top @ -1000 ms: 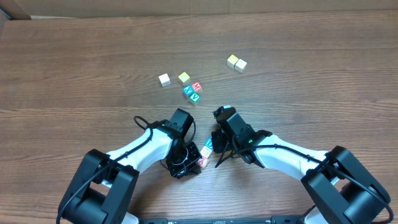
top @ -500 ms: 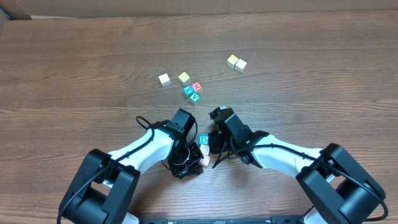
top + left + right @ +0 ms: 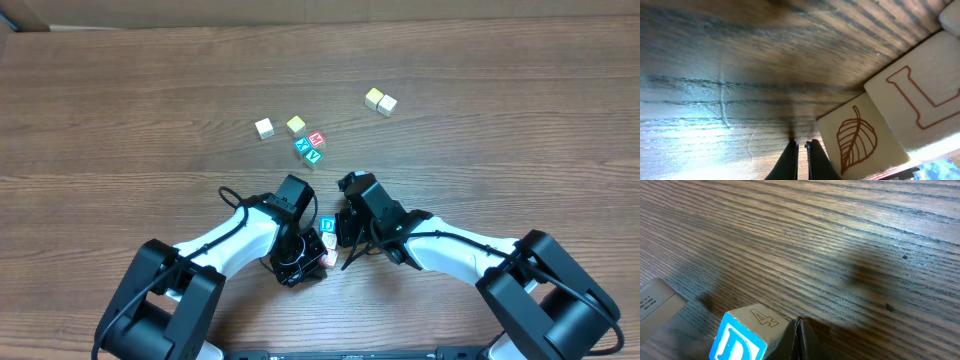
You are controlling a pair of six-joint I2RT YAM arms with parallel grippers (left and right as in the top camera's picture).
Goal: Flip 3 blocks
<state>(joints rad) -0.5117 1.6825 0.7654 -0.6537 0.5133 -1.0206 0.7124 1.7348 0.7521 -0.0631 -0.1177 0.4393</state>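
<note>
Wood-grain table (image 3: 120,100), overhead view read first, then the wrist views.

Left side: the left jaws are shut with nothing between them, tips down at the table surface just beside the leaf-faced block (image 3: 860,142). That block touches the red L block (image 3: 920,97) along one edge. From above, the pair shows only as a red-and-white scrap tucked against the left arm, so you cannot read the up-faces there. Both blocks have shifted slightly over the last second.

Middle: the blue D block (image 3: 327,226) is where most of the change is. A second ago it sat lower and further right in the overhead view, tilted, with the same blue face showing. By half a second ago it had slid round and settled with the D still upward, and it has not moved since. It lies near the other two; I cannot tell whether it touches them.

Right side: the right jaws are shut and hold nothing, with the tips against the side of the D block. The face next to the D carries a 4. The right arm has come slightly left along with the block.

Judgement: count this as straightening the row, not a flip, done by nudging rather than lifting. Faces alone do not tell you whether the leaf and L blocks have been turned. With the jaws this tight against a small cube, backing away could drag it.
</note>
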